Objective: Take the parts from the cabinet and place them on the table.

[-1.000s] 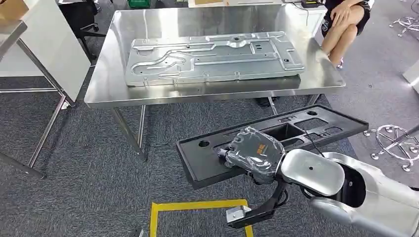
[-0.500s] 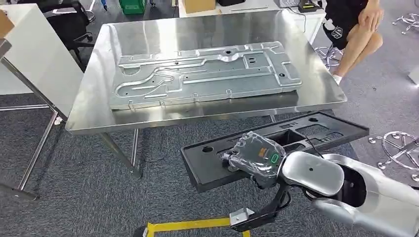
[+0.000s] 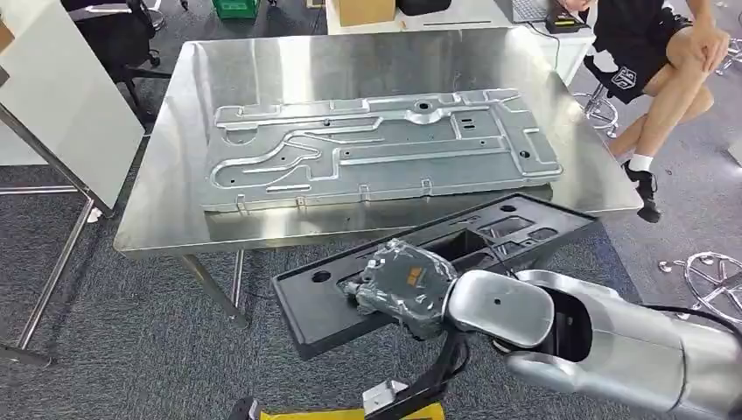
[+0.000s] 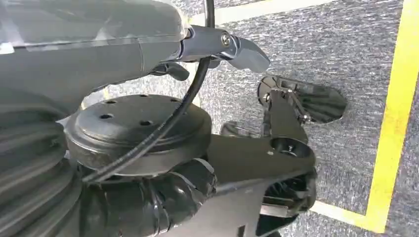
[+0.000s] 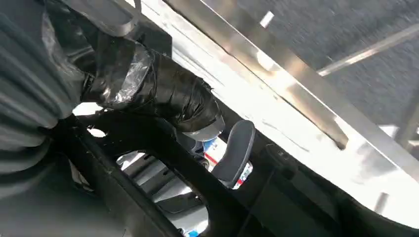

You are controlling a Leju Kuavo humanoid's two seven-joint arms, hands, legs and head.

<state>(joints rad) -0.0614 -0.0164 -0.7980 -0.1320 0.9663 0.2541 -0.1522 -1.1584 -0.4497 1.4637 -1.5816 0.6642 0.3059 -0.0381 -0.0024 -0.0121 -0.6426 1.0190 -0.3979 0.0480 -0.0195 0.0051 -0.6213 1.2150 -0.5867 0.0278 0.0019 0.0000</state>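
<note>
So the right hand (image 3: 404, 284) has its fingers wrapped around one long black plastic panel (image 3: 350, 302), gripping it near the panel's middle, and the thing is hanging in the air just in front of the steel table (image 3: 175, 232), not on it. Long axis runs roughly side to side but skewed: the left end sits lower and closer to the robot, the right end angles up and away so it overlaps the table's front right edge in the head view. From the right wrist view you can see the dark fingers (image 5: 163, 96) hooked over the panel's rim with the table edge right behind. Count-wise: one black panel, one big stamped metal sheet (image 3: 376, 144) lying flat on the table with its length along the table, one table. A person (image 3: 665, 52) is sitting past the far right corner. Left hand (image 4: 74, 54) hangs over carpet with yellow floor tape (image 4: 390, 123), and honestly I can't tell how its fingers are set. Compared with half a second ago, the panel's right end now reaches the table edge, where earlier it sat short of it.
</note>
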